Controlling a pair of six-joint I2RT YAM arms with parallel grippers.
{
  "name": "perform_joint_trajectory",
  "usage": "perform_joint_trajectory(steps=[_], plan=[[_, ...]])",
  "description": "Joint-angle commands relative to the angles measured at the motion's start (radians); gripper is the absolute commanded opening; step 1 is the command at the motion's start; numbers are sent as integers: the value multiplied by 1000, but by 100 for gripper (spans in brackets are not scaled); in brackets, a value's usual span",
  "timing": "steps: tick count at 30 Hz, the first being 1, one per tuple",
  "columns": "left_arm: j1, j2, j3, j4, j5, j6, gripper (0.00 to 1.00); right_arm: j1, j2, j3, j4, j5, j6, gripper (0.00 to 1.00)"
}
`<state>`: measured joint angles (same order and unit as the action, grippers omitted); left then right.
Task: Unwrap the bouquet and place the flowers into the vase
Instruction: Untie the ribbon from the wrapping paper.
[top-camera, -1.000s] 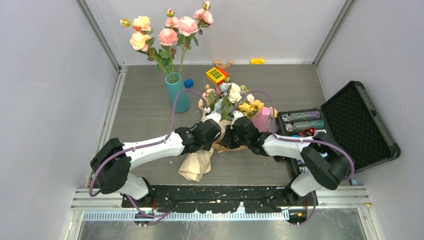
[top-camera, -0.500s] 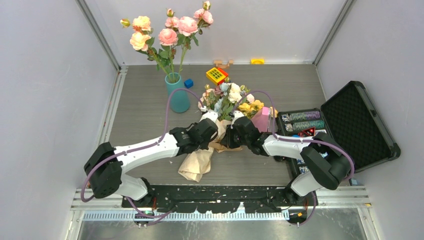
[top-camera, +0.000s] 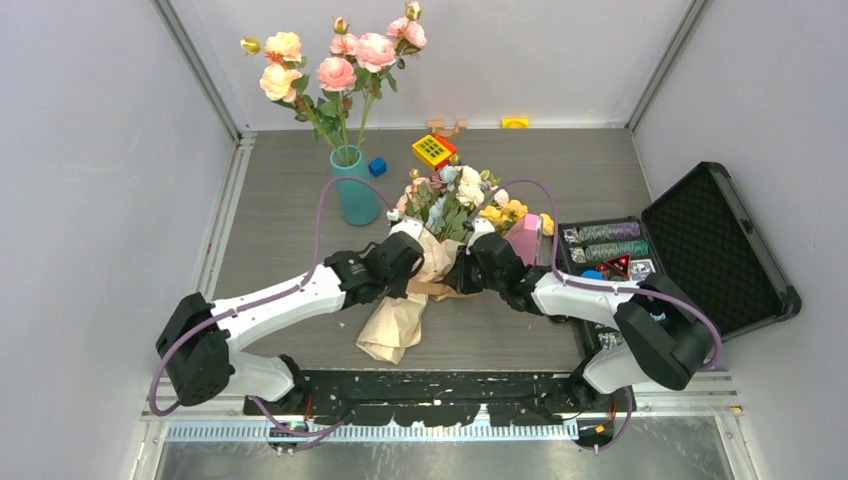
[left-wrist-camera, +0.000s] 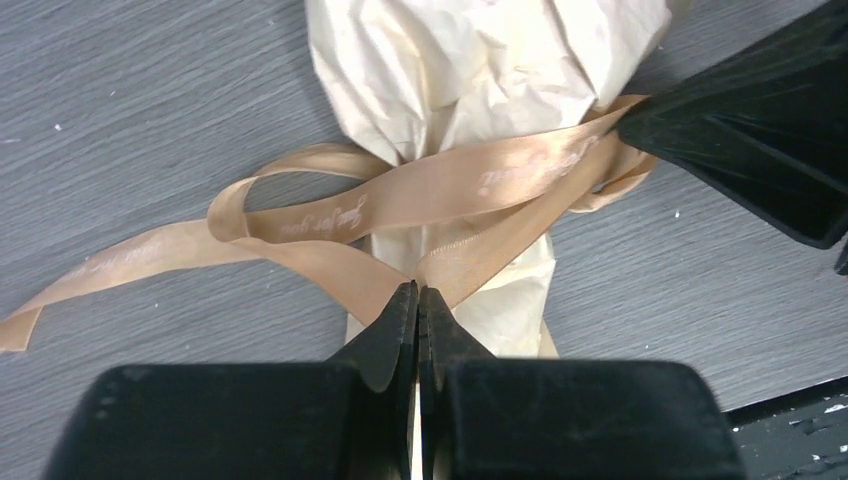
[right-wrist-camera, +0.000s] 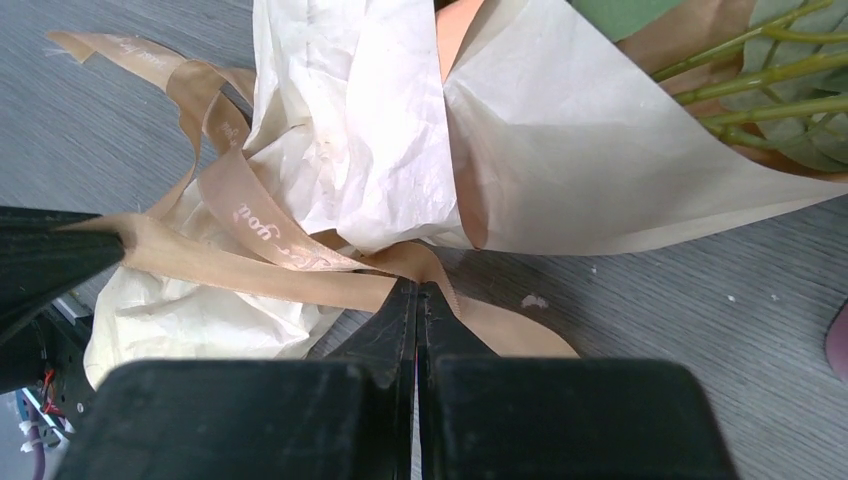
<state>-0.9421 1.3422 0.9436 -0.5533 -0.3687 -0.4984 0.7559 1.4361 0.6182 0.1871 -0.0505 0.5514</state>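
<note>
The bouquet (top-camera: 440, 215) lies mid-table, its small yellow, white and pale-blue flowers (top-camera: 458, 192) pointing away from me and its crinkled tan paper (top-camera: 395, 325) trailing toward me. A tan ribbon (left-wrist-camera: 420, 190) is tied around the wrap's narrow neck. My left gripper (left-wrist-camera: 418, 290) is shut on one strand of this ribbon (right-wrist-camera: 250, 215), and my right gripper (right-wrist-camera: 417, 285) is shut on another strand. The two grippers face each other across the neck, left gripper (top-camera: 420, 275) and right gripper (top-camera: 458, 278). The teal vase (top-camera: 357, 195) stands to the far left of the bouquet.
Tall pink and peach roses (top-camera: 335, 60) stand in the vase. A pink box (top-camera: 525, 240) sits just right of the flowers. An open black case (top-camera: 715, 245) fills the right side. A yellow toy (top-camera: 433, 150) and a blue cube (top-camera: 377, 167) lie behind the bouquet.
My left gripper has closed onto the ribbon and its arm has moved slightly leftward. The right gripper has stayed shut on its strand. The bouquet's head has stayed in place.
</note>
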Motion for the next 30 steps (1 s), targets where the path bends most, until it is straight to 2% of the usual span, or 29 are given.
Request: perform_joint_trajectory(steps=[1, 18, 30], plan=[[58, -67, 11, -57, 67, -24, 0, -1, -50, -17, 19, 38, -3, 0], [369, -242, -16, -190, 300, -50, 0, -1, -180, -93, -63, 111, 13, 0], [589, -186, 19, -226, 470, 22, 0, -2, -277, -154, -104, 199, 64, 0]])
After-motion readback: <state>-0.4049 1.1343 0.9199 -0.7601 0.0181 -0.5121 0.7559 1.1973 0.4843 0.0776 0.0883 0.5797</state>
